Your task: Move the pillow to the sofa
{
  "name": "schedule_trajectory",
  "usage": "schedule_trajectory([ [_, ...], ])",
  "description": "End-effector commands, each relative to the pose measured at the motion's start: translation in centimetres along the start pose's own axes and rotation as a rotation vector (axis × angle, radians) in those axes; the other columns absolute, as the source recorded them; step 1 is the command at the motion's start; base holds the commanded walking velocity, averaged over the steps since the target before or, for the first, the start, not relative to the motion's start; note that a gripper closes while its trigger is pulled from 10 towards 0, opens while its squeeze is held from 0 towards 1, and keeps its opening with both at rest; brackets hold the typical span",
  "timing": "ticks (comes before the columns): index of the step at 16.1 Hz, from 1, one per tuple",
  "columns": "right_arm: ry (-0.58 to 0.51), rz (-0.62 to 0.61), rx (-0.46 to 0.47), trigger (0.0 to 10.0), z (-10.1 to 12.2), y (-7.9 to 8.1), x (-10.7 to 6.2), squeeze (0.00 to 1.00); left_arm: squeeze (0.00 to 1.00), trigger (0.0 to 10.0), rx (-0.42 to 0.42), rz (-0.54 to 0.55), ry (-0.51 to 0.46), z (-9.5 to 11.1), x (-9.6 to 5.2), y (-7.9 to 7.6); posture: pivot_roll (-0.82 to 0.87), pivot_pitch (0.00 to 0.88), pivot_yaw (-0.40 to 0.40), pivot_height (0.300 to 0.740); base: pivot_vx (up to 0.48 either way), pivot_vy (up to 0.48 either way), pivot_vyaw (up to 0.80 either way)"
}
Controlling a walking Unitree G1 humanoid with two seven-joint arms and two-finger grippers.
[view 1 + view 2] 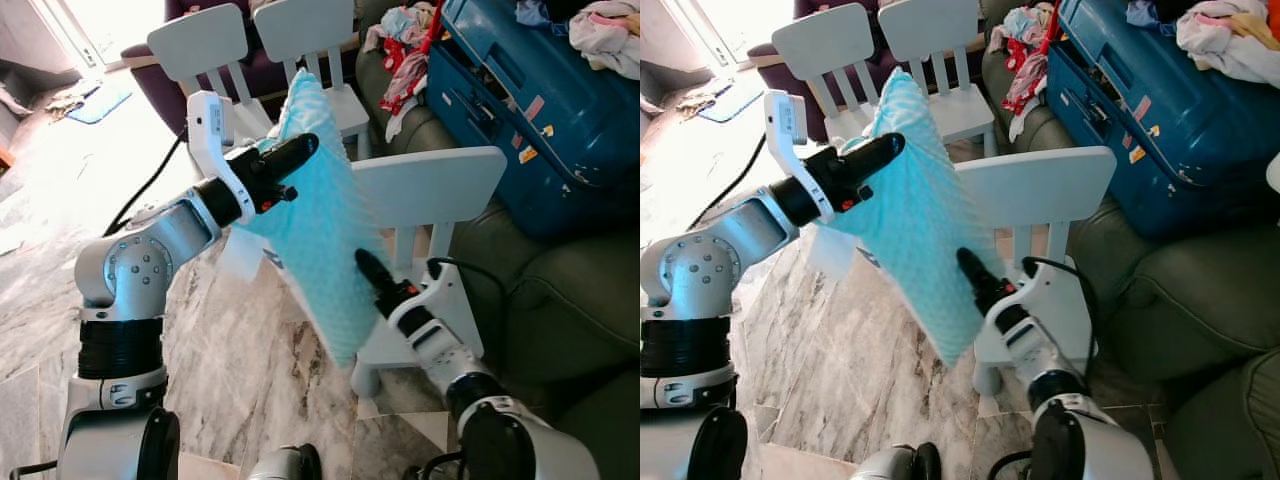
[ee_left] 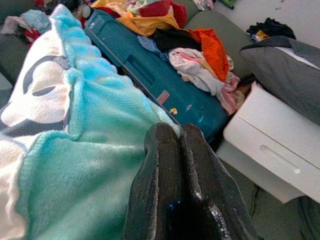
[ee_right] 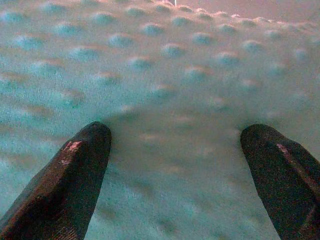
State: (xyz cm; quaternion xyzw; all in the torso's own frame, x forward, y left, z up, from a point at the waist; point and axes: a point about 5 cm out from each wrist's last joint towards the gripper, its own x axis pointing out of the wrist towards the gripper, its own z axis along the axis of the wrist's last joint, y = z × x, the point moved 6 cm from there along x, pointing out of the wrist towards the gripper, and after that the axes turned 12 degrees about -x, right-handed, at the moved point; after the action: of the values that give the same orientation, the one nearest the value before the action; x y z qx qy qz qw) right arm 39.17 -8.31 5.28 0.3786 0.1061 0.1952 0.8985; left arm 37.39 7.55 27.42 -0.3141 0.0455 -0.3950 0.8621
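Pillow (image 1: pixel 318 215) hangs between my grippers, in front of the white chair (image 1: pixel 430 195) — left gripper (image 1: pixel 300 148) w/ fingers pressed together against its upper edge, right gripper (image 3: pixel 175 170) spread wide, tips on its dotted face. Sofa (image 1: pixel 560 300) just beyond.

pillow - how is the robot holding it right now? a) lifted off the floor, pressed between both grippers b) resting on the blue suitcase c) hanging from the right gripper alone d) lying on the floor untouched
a: the turquoise pillow is up in the air above the marble floor, with the left gripper against its upper part and the right gripper against its lower side.
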Motion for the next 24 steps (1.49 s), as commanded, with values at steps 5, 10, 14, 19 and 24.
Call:
schedule_trajectory([
  [5,0.109,0.04,0.039,10.0,-3.5,2.9,1.4,0.0,0.0,10.0,0.048,-0.022,-0.046,2.0,-0.4,-1.2,0.14,0.152,0.15,0.74,0.0,0.0,0.0],
  [10,0.174,0.103,0.033,4.7,-5.6,5.4,2.0,0.0,0.0,10.0,0.05,-0.011,-0.061,2.0,-0.7,-1.3,0.15,0.161,0.123,0.74,0.0,0.0,0.0],
  [14,0.204,0.11,0.013,0.0,-6.6,5.9,2.0,0.0,0.0,10.0,0.049,-0.004,-0.068,2.1,-0.8,-1.3,0.16,0.165,0.112,0.74,0.0,0.0,0.0],
  [19,0.226,0.093,-0.009,0.0,-7.2,5.4,1.6,0.0,0.0,10.0,0.046,-0.002,-0.071,2.1,-0.7,-1.3,0.15,0.169,0.111,0.74,0.0,0.0,0.0],
  [24,0.231,0.08,-0.017,0.0,-7.3,5.1,1.5,0.0,0.0,10.0,0.045,0.0,-0.075,2.0,-0.7,-1.3,0.15,0.172,0.108,0.74,0.0,0.0,0.0],
])
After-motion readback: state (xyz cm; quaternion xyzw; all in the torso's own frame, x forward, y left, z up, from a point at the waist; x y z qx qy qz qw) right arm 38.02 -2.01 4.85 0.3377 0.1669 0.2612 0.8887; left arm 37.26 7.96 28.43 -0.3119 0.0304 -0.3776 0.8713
